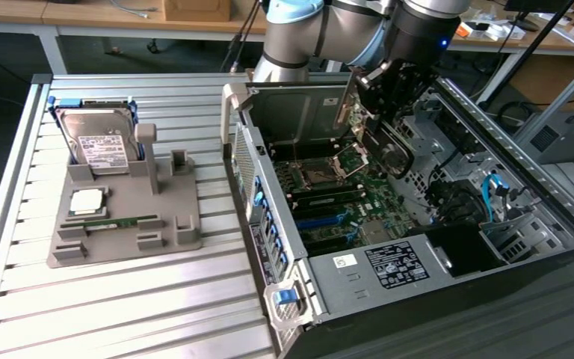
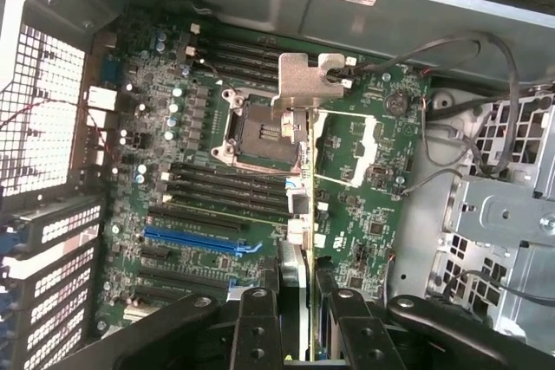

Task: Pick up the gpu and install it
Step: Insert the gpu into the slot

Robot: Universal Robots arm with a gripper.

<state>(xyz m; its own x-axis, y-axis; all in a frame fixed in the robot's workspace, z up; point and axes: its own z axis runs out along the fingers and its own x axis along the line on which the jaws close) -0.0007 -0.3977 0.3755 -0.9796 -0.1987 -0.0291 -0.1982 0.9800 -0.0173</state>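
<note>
My gripper (image 1: 385, 93) hangs over the open computer case (image 1: 387, 269), shut on the gpu (image 1: 375, 138). The card hangs on edge with its black round fan (image 1: 394, 158) facing the exterior view's near left and its green board behind the fan. In the wrist view the two black fingers (image 2: 257, 318) clamp the gpu (image 2: 299, 240), which is seen edge-on. Its silver end bracket (image 2: 299, 84) sits at the far end, above the motherboard (image 2: 364, 188). A blue slot (image 2: 195, 240) lies on the board beside the card, apart from it.
A grey fixture (image 1: 117, 224) on the slatted table holds a hard drive (image 1: 102, 146), a chip (image 1: 86, 200) and a RAM stick (image 1: 117, 222). Case walls, a drive cage (image 2: 503, 214) and loose cables (image 2: 460, 49) surround the board. A CPU socket (image 2: 256, 127) lies under the bracket.
</note>
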